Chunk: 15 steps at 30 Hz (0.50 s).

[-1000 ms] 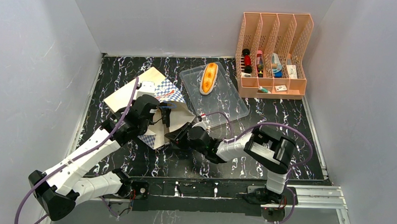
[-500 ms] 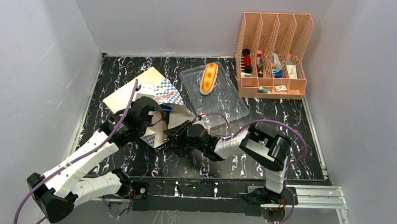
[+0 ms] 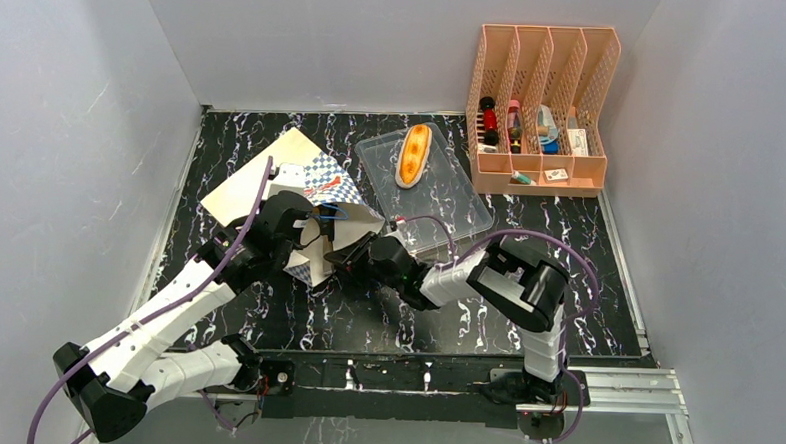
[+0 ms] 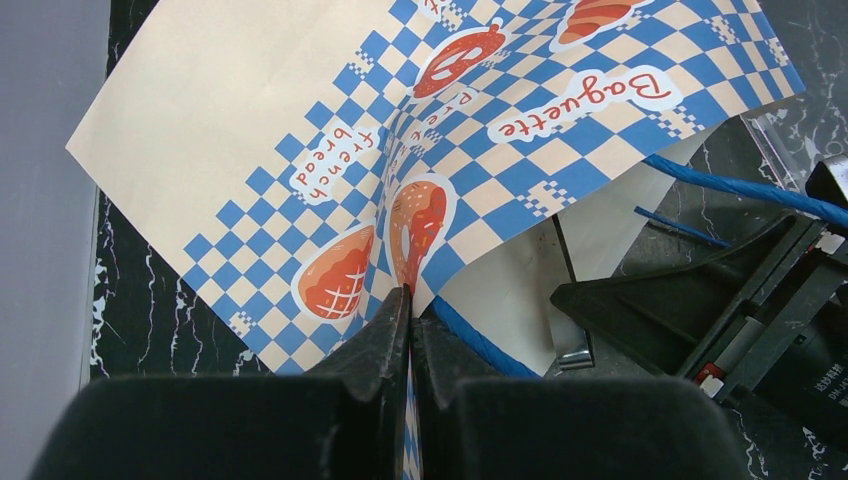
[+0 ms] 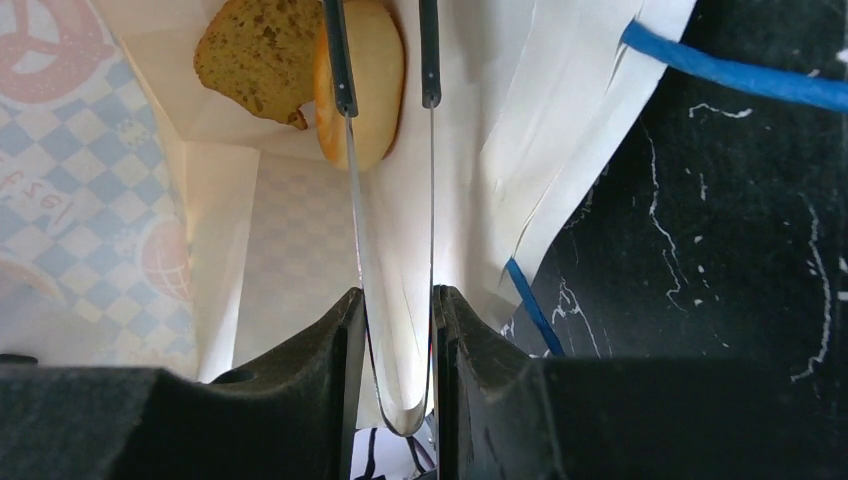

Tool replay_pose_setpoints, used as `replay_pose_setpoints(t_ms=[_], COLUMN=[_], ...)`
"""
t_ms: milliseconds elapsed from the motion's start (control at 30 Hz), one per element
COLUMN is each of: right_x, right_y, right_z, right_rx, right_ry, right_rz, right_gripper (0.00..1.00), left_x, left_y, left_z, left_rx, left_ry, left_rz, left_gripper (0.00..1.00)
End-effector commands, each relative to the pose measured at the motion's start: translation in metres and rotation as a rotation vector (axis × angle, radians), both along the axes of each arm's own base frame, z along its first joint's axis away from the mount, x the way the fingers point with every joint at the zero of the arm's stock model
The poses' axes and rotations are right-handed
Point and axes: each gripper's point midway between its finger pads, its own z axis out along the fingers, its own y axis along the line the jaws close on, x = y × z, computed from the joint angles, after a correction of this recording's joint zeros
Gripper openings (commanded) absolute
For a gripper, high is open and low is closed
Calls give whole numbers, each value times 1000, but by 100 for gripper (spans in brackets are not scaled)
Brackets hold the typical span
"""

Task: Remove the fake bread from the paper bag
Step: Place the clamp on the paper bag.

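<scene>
The paper bag (image 3: 271, 177) lies on its side at the table's left-middle, mouth toward the arms. My left gripper (image 3: 319, 231) is shut on the bag's checkered mouth edge (image 4: 440, 240), pinching it at the fingertips (image 4: 410, 295). My right gripper (image 3: 352, 258) is shut on metal tongs (image 5: 395, 250) that reach into the open bag. Inside, a golden round pastry (image 5: 375, 95) lies at the tong tips, with a brown bread piece (image 5: 250, 55) beside it. A long orange-tan bun (image 3: 413, 153) lies outside the bag on the clear tray (image 3: 450, 209).
A pink file rack (image 3: 540, 108) with small items stands at the back right. The clear tray sits right of the bag, close to my right arm. Blue cord handles (image 5: 740, 72) trail from the bag mouth onto the black marbled table (image 3: 568, 250).
My right gripper has moved forward, pushing the tongs deeper into the bag mouth. The bag's mouth has shifted slightly. My left gripper keeps its hold.
</scene>
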Motion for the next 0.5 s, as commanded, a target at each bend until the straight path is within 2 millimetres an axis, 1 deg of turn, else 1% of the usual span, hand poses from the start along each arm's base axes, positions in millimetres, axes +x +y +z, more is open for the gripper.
replay_pose_setpoints(t_ms=[0, 100, 233, 333, 400, 467], right_x=[16, 19, 19, 19, 19, 18], right_y=[5, 5, 5, 5, 4, 3], right_z=[2, 0, 2, 6, 8, 10], right_rx=[-13, -21, -34, -33, -35, -34], right_ry=[-19, -20, -37, -45, -49, -54], right_rz=[-1, 4, 12, 17, 20, 21], right_gripper=[22, 21, 12, 3, 0, 0], left_x=[1, 1, 2, 2, 2, 2], left_y=[1, 1, 1, 1, 2, 2], left_z=[12, 15, 17, 17, 18, 20], left_rx=[-21, -24, -19, -19, -19, -16], left_ry=[-31, -36, -37, -35, -38, -40], left_rz=[2, 3, 4, 8, 10, 13], left_gripper=[0, 0, 0, 0, 0, 0])
